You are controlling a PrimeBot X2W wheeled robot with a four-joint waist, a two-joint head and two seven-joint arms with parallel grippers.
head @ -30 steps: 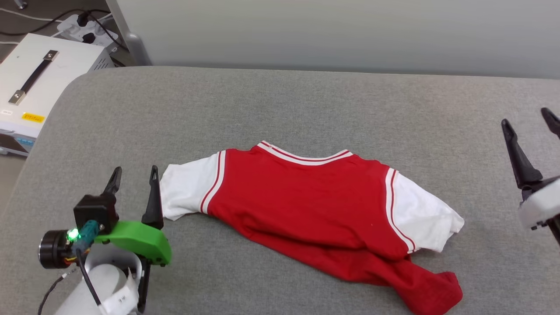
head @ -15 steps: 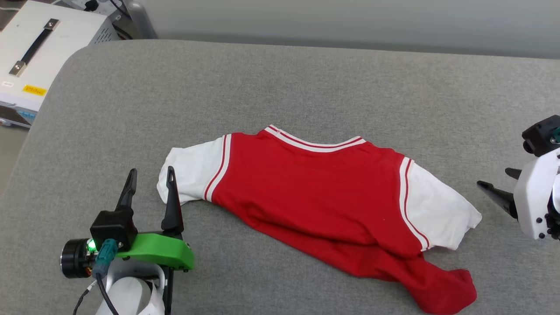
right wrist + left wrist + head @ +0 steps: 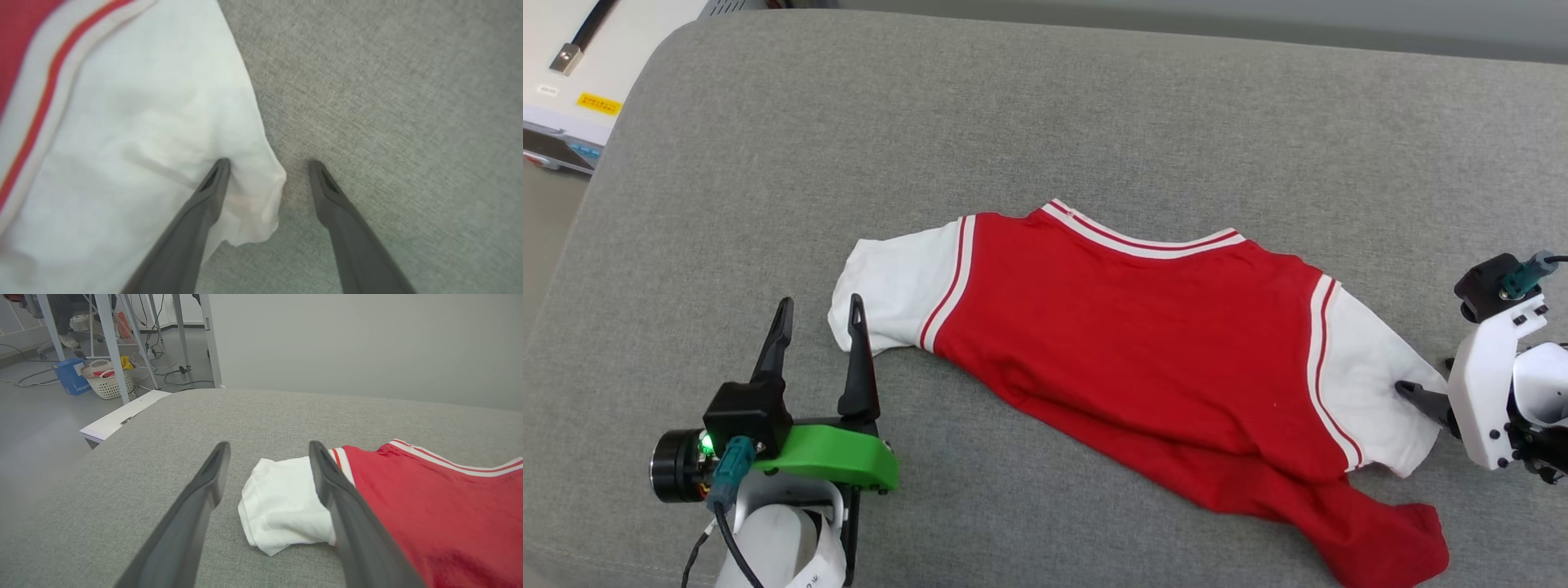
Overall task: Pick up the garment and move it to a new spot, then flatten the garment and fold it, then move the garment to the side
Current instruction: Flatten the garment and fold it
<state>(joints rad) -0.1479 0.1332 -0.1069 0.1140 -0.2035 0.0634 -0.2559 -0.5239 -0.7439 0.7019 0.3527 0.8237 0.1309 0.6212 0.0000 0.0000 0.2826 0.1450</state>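
Red cloth with white sleeves: your garment [image 3: 1135, 343] lies spread on the grey fabric-covered desk [image 3: 1094, 106], plain red side up. Its striped collar faces the far edge, and the lower hem is bunched and trails towards the near right. Your left end effector [image 3: 821, 300] has its fingers spread and empty, just beside the cuff of the sleeve on the robot's left. Your right end effector [image 3: 269, 162] is spread too, straddling the edge of the other sleeve. One fingertip [image 3: 216, 175] presses on the white cloth, and the other is over bare grey fabric.
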